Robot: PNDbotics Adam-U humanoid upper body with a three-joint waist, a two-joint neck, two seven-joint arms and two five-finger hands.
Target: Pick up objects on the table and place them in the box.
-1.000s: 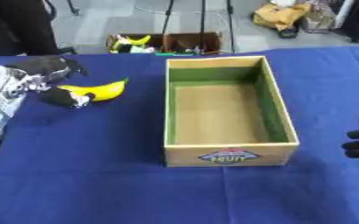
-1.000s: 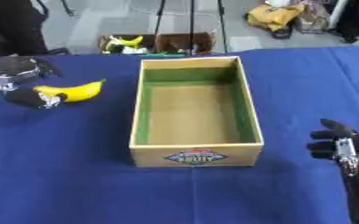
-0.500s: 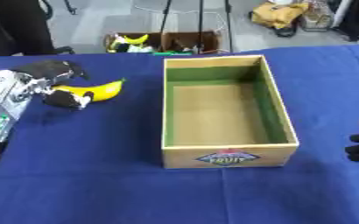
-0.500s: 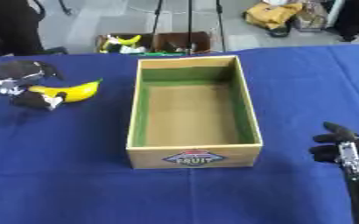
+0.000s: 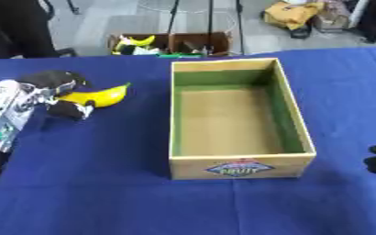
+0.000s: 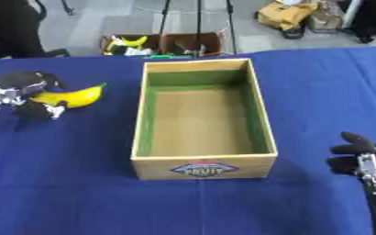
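Grasping the banana (image 5: 97,96) with my left hand (image 5: 56,90).
Box (image 5: 239,169) label reads "FRUIT"; my right hand (image 6: 354,157) rests relaxed.

Box front label: the near outer wall of the cardboard box (image 5: 241,167) carries one printed emblem.
Readable word: "FRUIT", in light capital letters on a dark blue band across the emblem.
Emblem upper part: a red shape above the band; any lettering there cannot be read.
Left forearm marking: the silver forearm (image 5: 5,114) shows small green marks; no characters can be made out.
Other text: none legible.
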